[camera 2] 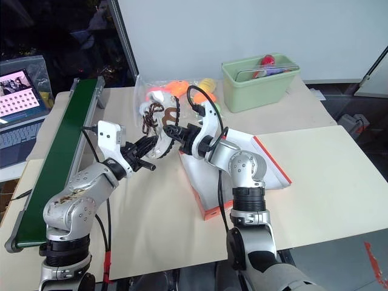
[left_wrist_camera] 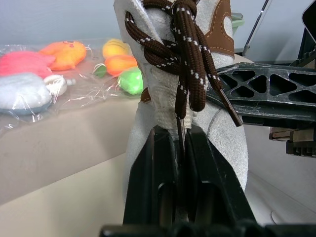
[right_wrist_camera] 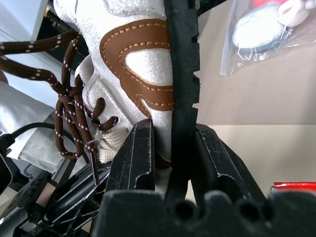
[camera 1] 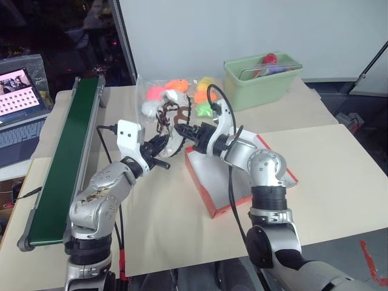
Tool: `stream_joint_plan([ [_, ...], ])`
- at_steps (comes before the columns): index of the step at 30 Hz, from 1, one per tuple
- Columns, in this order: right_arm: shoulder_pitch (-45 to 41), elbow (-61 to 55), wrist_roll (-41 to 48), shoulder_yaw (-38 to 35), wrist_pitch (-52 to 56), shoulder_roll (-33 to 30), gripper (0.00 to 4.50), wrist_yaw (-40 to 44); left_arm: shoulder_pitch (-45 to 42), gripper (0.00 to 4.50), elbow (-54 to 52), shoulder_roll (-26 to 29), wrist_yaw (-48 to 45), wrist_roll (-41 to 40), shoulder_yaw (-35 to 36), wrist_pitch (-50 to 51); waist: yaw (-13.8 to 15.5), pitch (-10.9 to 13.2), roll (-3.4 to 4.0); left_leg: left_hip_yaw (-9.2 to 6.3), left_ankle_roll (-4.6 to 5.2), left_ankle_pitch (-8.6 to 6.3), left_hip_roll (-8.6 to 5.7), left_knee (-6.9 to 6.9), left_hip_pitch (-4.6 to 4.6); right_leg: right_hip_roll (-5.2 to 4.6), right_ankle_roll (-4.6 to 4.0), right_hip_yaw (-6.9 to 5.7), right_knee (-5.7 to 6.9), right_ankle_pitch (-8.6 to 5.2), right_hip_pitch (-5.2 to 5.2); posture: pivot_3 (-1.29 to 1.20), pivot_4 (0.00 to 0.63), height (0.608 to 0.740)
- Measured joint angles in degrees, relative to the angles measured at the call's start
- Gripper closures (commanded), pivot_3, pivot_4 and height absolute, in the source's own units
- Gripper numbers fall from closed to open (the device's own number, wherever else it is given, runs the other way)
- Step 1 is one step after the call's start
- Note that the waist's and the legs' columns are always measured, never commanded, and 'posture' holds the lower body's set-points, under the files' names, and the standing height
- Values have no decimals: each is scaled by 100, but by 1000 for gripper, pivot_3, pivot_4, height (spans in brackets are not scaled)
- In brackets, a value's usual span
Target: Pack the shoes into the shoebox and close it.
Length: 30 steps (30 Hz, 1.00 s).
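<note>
Both hands meet over the desk at about ten o'clock from the shoebox, with one off-white sneaker held in the air between them. The left hand is clenched on the sneaker's lower part — in the left wrist view its black fingers pinch the pale fabric just below the dark brown laces, which hang loose over them. The right hand grasps the same sneaker from the other side; the right wrist view shows its two fingers set on either side of the black sole, with the brown curly mark on the shoe's side just above them.

The shoebox lies open on the desk under the right forearm, its white inside facing up and its orange-red wall toward six o'clock. At twelve o'clock from the hands lies a clear plastic bag of soft toys — pink, orange, yellow and green. A pale green bin stands at two o'clock, well apart. A dark green conveyor belt runs along the desk's nine o'clock side, with a laptop beyond it.
</note>
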Motion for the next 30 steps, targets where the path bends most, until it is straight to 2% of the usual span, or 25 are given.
stream_joint_plan([
  [3,0,0,157,-58,1,2,3420,-63,-10,4500,-21,8,2,-2,-10,-39,0,0,0,1,0,0,0,0,0,0,0,1,-1,0,0,0,150,740],
  [4,0,0,220,-73,1,4,3449,-107,-14,4093,-23,7,4,-3,-10,-50,-1,0,0,0,0,0,0,0,0,1,0,1,0,0,0,0,150,740],
  [7,0,-7,381,-135,0,7,3460,-270,-1,3255,-32,-7,14,-7,-6,-72,0,0,0,1,0,0,1,0,1,2,-1,2,0,0,0,0,150,740],
  [10,0,-52,466,-243,-22,7,3460,-432,28,2138,-47,-5,-34,-81,-12,-69,3,0,0,1,0,0,1,0,0,2,-1,2,3,1,0,0,150,740],
  [17,-111,53,393,-381,-540,-45,3460,-724,-48,2138,-75,18,-168,-569,206,-20,-13,0,0,8,0,0,2,0,2,5,-1,7,16,1,-5,0,150,740],
  [20,-396,192,183,-394,-763,-420,3460,-768,-147,2138,-77,166,-276,-750,296,-2,-1,0,1,15,0,0,1,1,3,5,-1,7,17,1,-4,0,150,740],
  [24,-483,194,59,-306,-573,-1297,3460,-563,-35,2138,-177,530,-642,-930,284,-4,13,0,1,24,3,-2,1,1,-5,4,-1,5,0,1,-1,0,150,740],
  [27,-748,198,132,-55,457,-2487,3460,-95,392,2138,-316,1153,-1409,-870,-86,-218,9,11,18,33,7,-3,2,1,-13,5,-1,7,-4,1,-8,0,150,740],
  [30,-1168,185,233,199,1318,-3386,3460,444,682,2138,-343,1445,-2016,-673,-440,-587,-13,14,23,44,12,-6,13,1,-8,15,-3,7,-30,0,-4,0,150,740],
])
